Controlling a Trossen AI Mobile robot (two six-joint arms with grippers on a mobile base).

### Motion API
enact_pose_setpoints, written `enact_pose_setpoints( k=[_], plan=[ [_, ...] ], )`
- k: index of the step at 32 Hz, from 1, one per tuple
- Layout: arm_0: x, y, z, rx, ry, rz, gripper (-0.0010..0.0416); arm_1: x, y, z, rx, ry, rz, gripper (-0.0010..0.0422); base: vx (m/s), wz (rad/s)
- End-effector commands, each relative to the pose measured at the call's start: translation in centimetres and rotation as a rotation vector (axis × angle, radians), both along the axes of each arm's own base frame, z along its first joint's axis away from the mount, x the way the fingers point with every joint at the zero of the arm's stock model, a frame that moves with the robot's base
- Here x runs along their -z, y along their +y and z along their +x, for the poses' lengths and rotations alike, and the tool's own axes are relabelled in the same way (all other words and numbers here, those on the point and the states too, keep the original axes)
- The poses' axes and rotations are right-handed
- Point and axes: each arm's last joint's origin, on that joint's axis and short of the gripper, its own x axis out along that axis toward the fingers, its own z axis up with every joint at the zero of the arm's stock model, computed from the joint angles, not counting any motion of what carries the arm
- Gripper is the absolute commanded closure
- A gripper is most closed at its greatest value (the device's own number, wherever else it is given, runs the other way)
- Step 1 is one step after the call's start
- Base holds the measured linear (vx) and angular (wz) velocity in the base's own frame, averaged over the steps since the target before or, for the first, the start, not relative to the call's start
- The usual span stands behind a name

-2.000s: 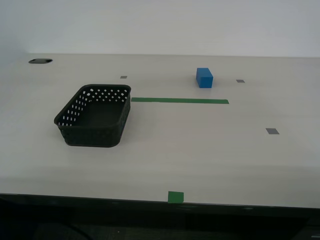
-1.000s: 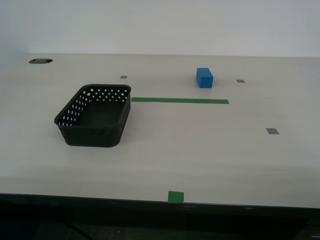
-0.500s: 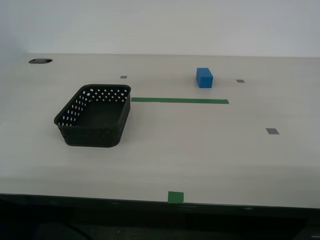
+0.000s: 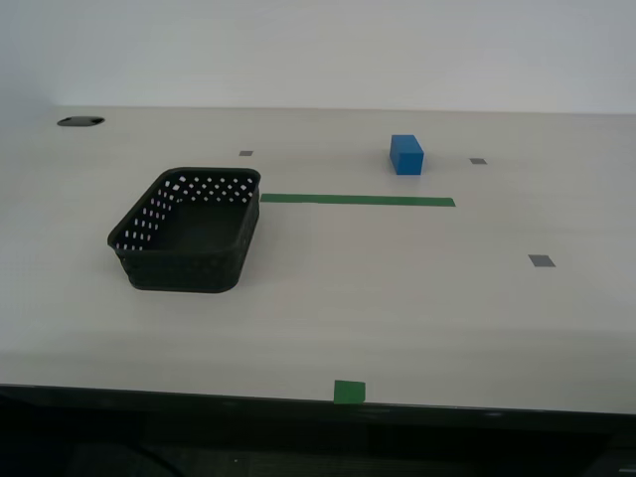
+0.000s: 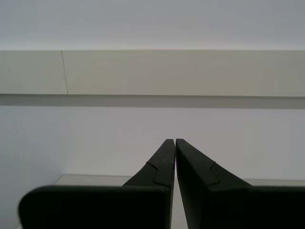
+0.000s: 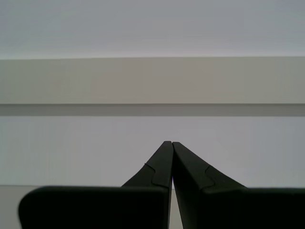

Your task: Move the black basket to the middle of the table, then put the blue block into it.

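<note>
The shallow, hole-sided black plastic basket (image 4: 186, 231) sits toward the exterior view's left of the pale beige table (image 4: 397, 298); it likely wants a rim grip and a slide rightward beside the green tape strip (image 4: 358, 201). The small bright-blue block (image 4: 406, 154) waits beyond. My first gripper (image 6: 167, 143) and second gripper (image 5: 171, 140) are closed, empty, facing the wall.

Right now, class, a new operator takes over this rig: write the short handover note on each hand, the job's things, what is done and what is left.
My first hand: shut, empty, facing a wall, not over the table.
My second hand: shut, empty, likewise facing a wall.
The black basket: empty, on the table, toward the exterior view's left, off the middle, just past the end of the green tape strip.
The blue block: on the table beyond the strip, apart from the basket.
Done: nothing yet.
Left: bring the basket to the middle, then put the block into it.
</note>
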Motion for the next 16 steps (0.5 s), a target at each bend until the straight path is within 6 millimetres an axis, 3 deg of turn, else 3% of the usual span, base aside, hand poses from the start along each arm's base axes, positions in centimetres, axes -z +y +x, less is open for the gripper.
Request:
enact_pose_setpoints(
  k=[1, 11, 16],
  plan=[
    [-0.1, 0.0, 0.0, 0.000, -0.011, 0.000, 0.0405, -0.7, 0.0, 0.1, -0.001, -0.024, -0.002, 0.0412, 0.000, 0.000],
    [-0.2, 0.0, 0.0, 0.000, -0.010, 0.001, 0.0405, -1.2, 0.0, 0.2, 0.000, -0.039, -0.004, 0.0412, 0.000, 0.000],
    [-1.5, 0.0, 0.9, 0.000, 0.172, -0.006, 0.0406, -1.7, 0.0, 0.6, 0.003, 0.074, -0.027, 0.0412, 0.000, 0.000]
  ],
)
